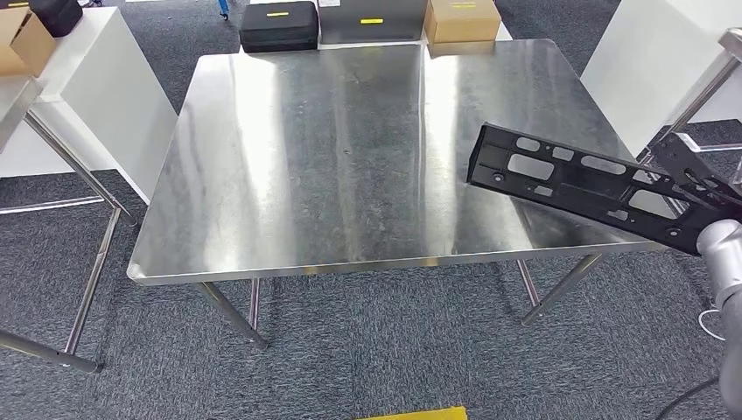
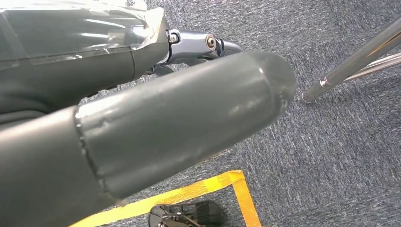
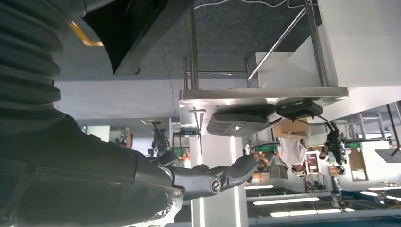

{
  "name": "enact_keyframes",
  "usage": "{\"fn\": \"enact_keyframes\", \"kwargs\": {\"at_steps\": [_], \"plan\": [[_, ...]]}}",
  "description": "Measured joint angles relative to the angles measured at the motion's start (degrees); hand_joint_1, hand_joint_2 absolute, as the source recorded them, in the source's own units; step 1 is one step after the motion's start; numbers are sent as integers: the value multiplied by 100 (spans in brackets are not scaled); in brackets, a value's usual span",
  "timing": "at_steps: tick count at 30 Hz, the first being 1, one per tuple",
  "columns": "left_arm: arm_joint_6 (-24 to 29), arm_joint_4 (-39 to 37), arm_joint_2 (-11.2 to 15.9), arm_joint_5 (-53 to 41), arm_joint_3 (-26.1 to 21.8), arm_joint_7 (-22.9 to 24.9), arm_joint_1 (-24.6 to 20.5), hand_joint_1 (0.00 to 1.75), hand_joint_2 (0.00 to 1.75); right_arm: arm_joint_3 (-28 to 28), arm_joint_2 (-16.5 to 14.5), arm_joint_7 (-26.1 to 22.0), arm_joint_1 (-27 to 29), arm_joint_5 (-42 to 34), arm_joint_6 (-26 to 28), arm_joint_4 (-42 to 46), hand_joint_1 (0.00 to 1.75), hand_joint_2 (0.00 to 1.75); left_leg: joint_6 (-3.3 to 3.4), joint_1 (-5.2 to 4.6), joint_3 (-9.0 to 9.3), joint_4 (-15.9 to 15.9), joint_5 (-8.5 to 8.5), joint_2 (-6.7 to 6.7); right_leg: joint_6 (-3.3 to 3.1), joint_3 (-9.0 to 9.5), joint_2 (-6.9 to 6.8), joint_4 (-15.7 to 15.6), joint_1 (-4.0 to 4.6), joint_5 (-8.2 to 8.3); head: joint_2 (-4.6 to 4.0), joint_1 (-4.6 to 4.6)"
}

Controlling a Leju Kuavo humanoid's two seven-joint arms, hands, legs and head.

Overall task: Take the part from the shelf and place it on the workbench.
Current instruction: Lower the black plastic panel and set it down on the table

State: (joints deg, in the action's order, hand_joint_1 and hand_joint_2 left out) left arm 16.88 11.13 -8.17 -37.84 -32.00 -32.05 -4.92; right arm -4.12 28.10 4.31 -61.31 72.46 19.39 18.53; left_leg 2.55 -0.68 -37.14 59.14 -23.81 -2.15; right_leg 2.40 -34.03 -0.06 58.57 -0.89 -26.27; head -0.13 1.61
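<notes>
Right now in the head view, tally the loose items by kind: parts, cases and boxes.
Black part, held by the right hand over the steel workbench: 1
Black cases beyond the workbench: 2
Cardboard boxes: 2
Total: 5

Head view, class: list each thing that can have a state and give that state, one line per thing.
Black part: held by the right hand, tilted, its far end over the workbench's right edge, not set down.
Right hand: grips the part's near end.
Left hand: hangs over the carpet, holding nothing; finger pose unclear.
Workbench: steel top bare.
Black case: closed, beyond the workbench.
Cardboard box: closed.
</notes>
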Motion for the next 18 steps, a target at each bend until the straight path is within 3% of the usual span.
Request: {"fn": "enact_keyframes", "kwargs": {"at_steps": [7, 18], "plan": [[4, 0, 34, -40, 1, 92, 64, 0, 0, -428, -31, 759, -24, -290, -236, -42, 0, 0, 0, -3, -2, 0, 0, -1, 0, 0, -1, 0, 0, 0, 0, -1], [1, 0, 66, -98, -50, 132, 122, 0, 0, -1001, 62, 828, 57, -343, -409, -143, 0, 0, 0, -4, 1, 1, 0, 1, 0, -1, 1, -1, -1, 0, 0, 0]]}}
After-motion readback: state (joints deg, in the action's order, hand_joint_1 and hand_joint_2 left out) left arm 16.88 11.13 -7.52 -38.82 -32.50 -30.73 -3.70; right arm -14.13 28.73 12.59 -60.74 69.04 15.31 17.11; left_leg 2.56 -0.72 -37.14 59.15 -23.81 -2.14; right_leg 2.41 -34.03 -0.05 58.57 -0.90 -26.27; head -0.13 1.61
